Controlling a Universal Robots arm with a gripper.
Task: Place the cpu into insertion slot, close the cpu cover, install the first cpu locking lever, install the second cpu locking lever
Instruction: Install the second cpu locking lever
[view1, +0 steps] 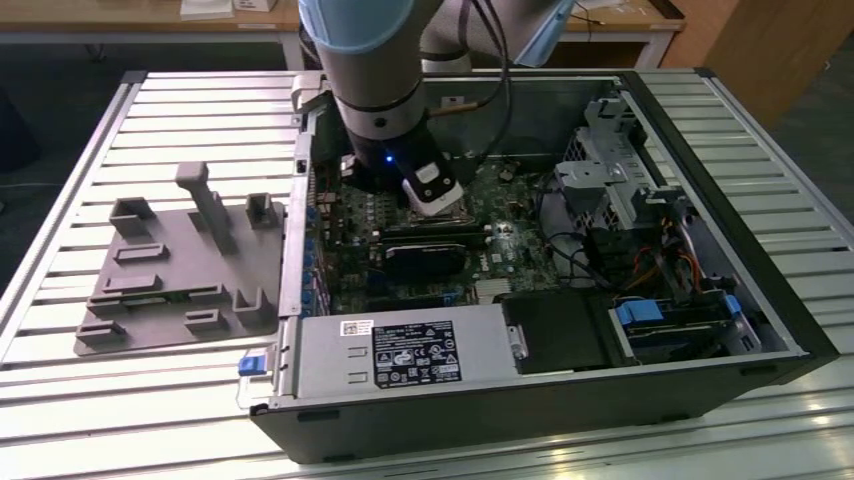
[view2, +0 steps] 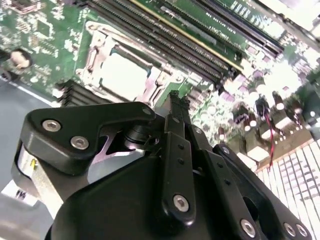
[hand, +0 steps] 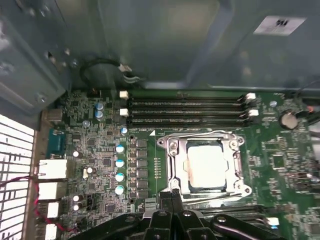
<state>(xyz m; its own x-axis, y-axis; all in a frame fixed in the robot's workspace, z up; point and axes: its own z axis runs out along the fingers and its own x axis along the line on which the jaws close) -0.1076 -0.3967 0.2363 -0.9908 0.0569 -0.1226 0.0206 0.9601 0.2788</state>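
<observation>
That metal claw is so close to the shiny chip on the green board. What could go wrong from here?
Two risks, as a guess. The gripper hangs right at the edge of the cpu cover, which lies closed around the cpu; a small sideways slip could scrape the frame or bend it. Tiny parts crowd the green board beside the socket, and the memory slots run close by, so a stray push could knock them.

Exterior view looks down from above on the open case (view1: 694, 340); both my wrist views face the cpu (hand: 206, 166) closely.
</observation>
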